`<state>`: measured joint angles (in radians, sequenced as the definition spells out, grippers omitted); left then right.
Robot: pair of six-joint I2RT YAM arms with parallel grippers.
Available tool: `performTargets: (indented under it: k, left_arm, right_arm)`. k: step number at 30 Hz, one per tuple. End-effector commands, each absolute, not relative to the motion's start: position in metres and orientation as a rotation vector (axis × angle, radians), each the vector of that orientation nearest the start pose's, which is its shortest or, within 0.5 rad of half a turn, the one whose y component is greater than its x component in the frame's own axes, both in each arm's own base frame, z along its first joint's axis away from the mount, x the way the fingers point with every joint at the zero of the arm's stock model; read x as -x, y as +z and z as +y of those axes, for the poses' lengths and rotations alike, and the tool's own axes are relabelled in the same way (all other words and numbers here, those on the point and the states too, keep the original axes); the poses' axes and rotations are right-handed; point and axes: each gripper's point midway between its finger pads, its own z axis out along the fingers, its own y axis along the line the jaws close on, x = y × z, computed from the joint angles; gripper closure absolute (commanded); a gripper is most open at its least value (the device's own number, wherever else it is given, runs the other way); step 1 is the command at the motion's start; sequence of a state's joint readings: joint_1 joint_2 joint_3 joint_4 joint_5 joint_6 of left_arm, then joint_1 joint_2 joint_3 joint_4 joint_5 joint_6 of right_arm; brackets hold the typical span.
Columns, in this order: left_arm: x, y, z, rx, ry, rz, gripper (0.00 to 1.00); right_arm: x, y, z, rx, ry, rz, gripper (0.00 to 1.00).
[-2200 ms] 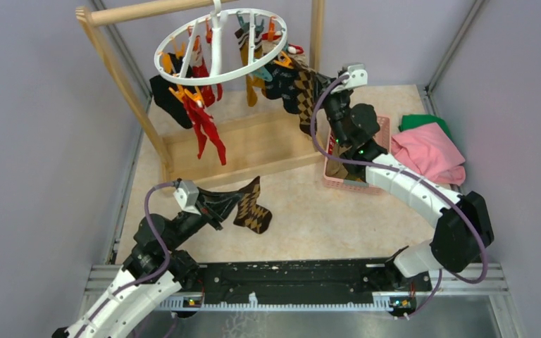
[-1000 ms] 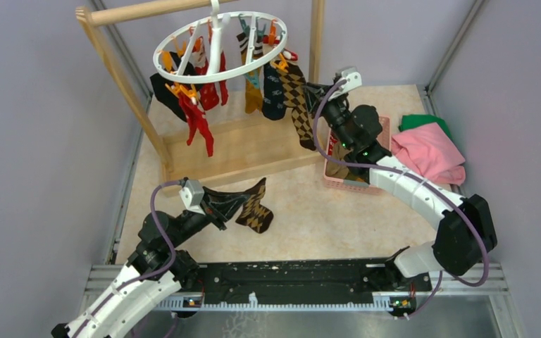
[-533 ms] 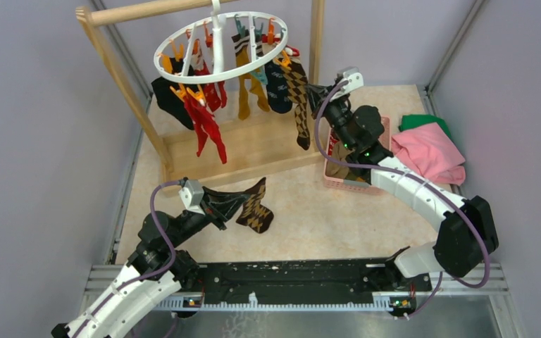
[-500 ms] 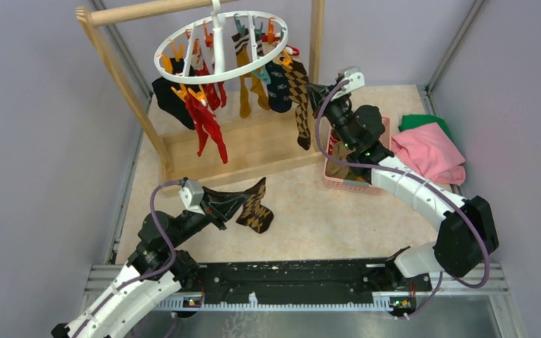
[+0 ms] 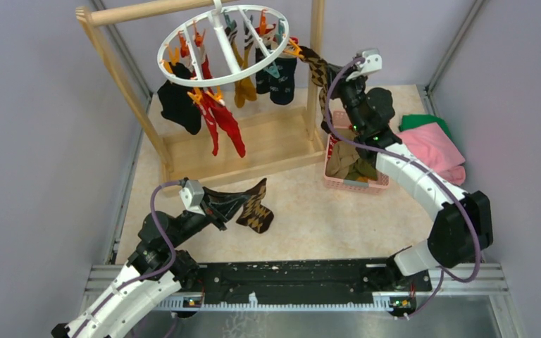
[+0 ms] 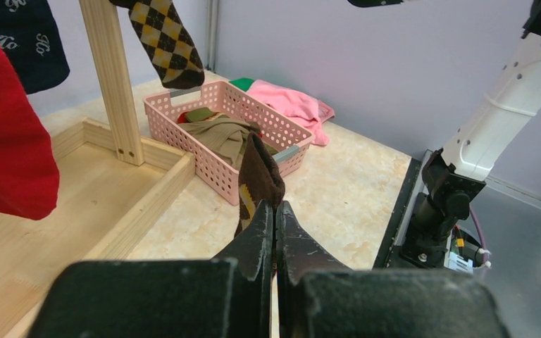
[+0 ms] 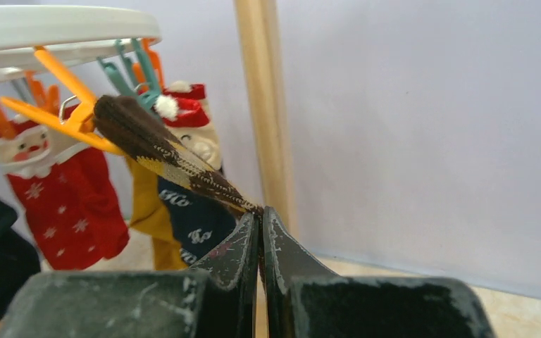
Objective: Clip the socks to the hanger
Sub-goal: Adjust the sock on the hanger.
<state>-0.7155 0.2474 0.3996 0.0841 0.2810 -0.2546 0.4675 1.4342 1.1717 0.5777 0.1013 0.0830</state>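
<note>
**Limp knit under tension**

Soft, light, floppy: stretches before slipping and drapes wherever unsupported. Best taken at the cuff edge, close to where a clip must bite.

Pulled taut between an orange clip (image 7: 56, 116) on the white ring hanger (image 7: 56, 21) and the right pincer (image 7: 260, 215): a clipped argyle sock (image 7: 162, 151), pinched in closed jaws. Probably unwise to tug harder, given the clip's slight hold.

Right arm reached high and far, wrist beside the wooden rack post (image 5: 316, 42).

Left pincer (image 6: 275, 208) clamped on a second argyle sock (image 6: 257, 172), held well above the counter (image 5: 310, 211), arm folded near its base.
</note>
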Motion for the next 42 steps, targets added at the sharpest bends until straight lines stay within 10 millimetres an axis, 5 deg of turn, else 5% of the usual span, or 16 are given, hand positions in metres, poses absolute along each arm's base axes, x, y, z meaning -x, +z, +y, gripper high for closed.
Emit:
performTargets:
  k: [1,11,22,42]
  left_arm:
    - [-0.139,0.300,-0.206,-0.588,-1.016,1.242,1.00]
    - [-0.139,0.297,-0.208,-0.585,-1.030,1.245,1.00]
    - [-0.139,0.297,-0.209,-0.590,-1.034,1.240,1.00]
    - [-0.140,0.298,-0.211,-0.594,-1.041,1.238,1.00]
  right_arm:
    - [-0.467,0.424,0.196,0.114,0.382,1.253,1.00]
    - [-0.492,0.415,0.206,0.118,0.415,1.301,1.00]
    - [-0.448,0.418,0.220,0.235,0.555,1.209,0.98]
    - [-0.412,0.430,0.220,0.297,0.610,1.162,0.80]
